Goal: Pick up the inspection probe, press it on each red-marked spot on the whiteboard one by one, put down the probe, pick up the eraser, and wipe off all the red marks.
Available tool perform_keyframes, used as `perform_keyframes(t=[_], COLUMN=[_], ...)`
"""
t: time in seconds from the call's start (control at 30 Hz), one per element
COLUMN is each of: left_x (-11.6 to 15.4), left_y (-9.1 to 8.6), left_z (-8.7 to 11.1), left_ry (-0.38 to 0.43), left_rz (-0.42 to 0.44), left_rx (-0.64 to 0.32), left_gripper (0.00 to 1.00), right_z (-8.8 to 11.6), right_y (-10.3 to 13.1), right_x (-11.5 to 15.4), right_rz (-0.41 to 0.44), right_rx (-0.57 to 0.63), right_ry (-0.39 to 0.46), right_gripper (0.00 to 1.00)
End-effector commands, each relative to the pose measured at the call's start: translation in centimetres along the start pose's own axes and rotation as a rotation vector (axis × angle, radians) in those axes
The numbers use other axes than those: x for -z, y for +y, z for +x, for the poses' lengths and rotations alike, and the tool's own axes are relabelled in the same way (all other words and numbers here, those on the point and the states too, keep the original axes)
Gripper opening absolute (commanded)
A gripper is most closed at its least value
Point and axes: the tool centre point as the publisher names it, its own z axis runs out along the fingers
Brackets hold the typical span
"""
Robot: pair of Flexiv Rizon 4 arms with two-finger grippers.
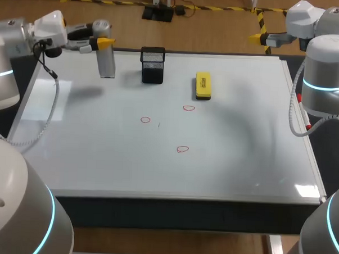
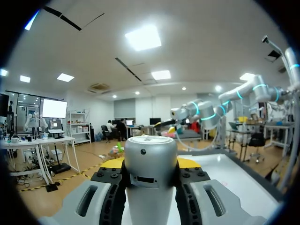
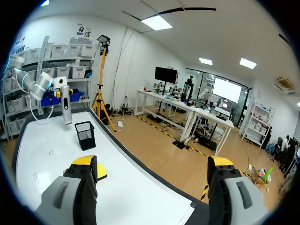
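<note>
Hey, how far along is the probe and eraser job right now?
Done: the inspection probe is picked up, the left gripper shut on it, raised over the far left of the whiteboard. In hand: nothing is being pressed yet. Left: three red marks are unwiped, and the yellow eraser lies untouched by the black mesh cup; the right gripper is open, empty.

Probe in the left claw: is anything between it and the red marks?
Nothing visible does. Bare whiteboard lies between the probe and the three red marks; the black mesh holder and yellow eraser sit nearer the far edge.
</note>
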Motion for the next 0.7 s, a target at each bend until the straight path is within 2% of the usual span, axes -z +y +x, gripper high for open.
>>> perform_keyframes(t=[0.03, 0.7], left_x=[0.59, 1.31], left_y=[0.47, 0.81], left_z=[0.46, 0.64], left_ry=[-0.009, -0.020], left_rz=[0.005, -0.004], left_rx=[0.002, 0.019], left_gripper=[0.00, 0.00], right_z=[-0.04, -0.04], right_y=[-0.01, -0.01], right_x=[-0.01, -0.01], right_rz=[0.000, 0.000], right_rx=[0.000, 0.000], right_ry=[0.001, 0.001], right_gripper=[1.00, 1.00])
